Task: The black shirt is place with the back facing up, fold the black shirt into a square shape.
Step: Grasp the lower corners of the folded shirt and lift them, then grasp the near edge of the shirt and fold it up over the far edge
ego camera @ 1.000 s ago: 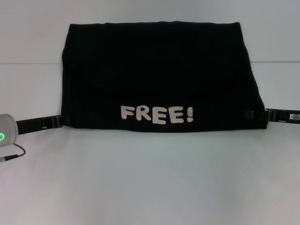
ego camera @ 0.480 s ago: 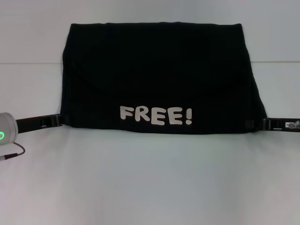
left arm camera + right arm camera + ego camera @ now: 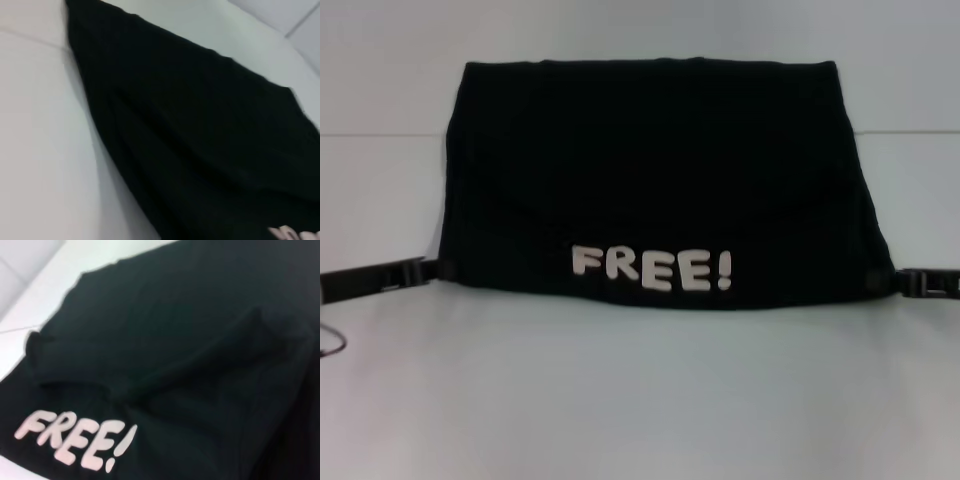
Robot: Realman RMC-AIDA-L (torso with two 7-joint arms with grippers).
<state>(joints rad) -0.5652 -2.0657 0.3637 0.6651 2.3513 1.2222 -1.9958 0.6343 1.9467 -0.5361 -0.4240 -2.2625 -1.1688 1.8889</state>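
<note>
Both pincers [image 3: 438,267] [image 3: 886,279] at black shirt's [image 3: 650,170] near corners, white table [image 3: 640,400] beyond.

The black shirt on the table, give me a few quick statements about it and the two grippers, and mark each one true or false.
1. The black shirt shows white lettering reading FREE! near its front edge. True.
2. The left gripper is at the shirt's front left corner. True.
3. The right gripper is parked far from the shirt. False: it is at the front right corner.
4. The shirt lies spread flat with both sleeves out. False: it is folded over, no sleeves showing.
5. The table is white. True.
</note>
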